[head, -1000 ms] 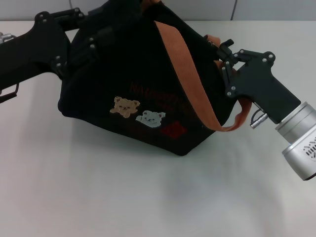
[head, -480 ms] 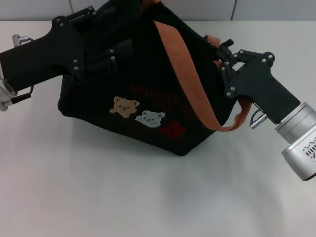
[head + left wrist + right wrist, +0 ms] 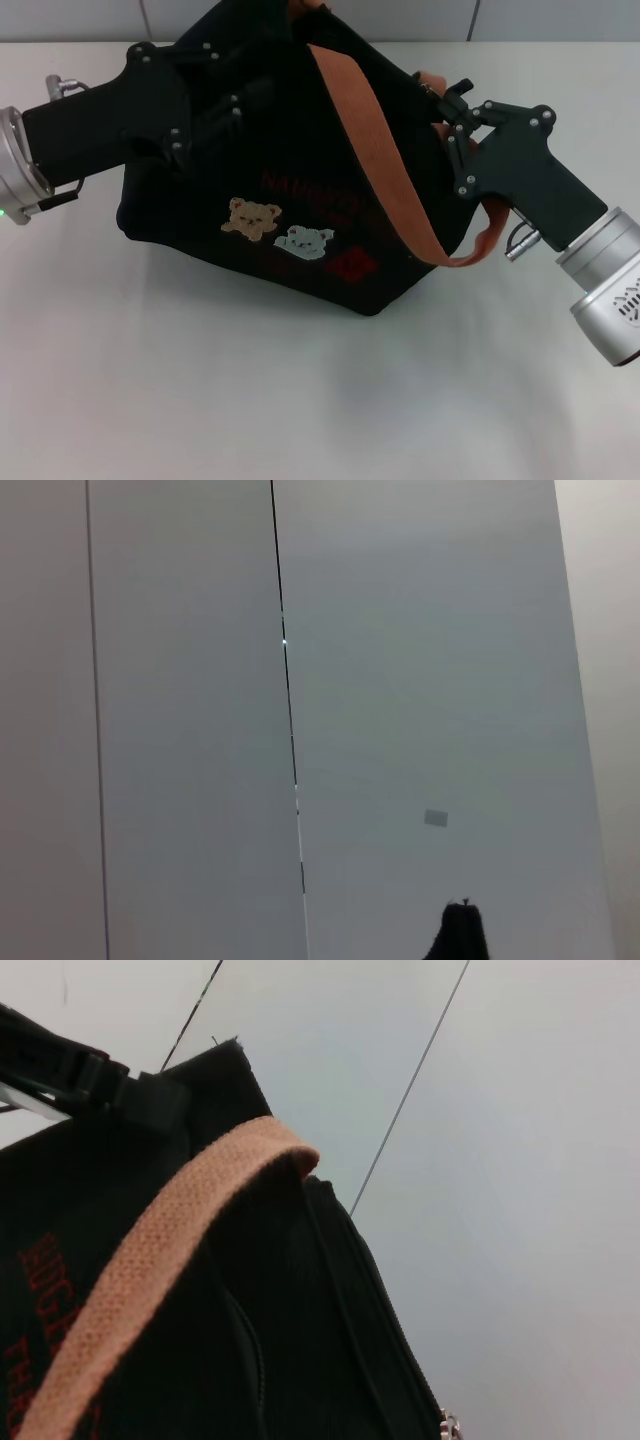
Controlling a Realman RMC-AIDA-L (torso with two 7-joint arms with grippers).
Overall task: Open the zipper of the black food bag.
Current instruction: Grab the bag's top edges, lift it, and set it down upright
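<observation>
The black food bag stands on the white table, its side with bear patches and red lettering facing me. An orange-brown strap runs slanting across it. My left gripper lies against the bag's upper left part, black on black. At the bag's right end my right gripper is shut on the fabric. In the right wrist view the zipper runs along the bag's top edge, and a small silver pull tab shows at the frame's edge.
The white table stretches in front of the bag. A grey panelled wall stands behind. A loop of strap hangs under the right gripper's body.
My left arm has moved to the right, and its gripper now lies further over the bag's upper left part. The right gripper and the bag have stayed in place.
</observation>
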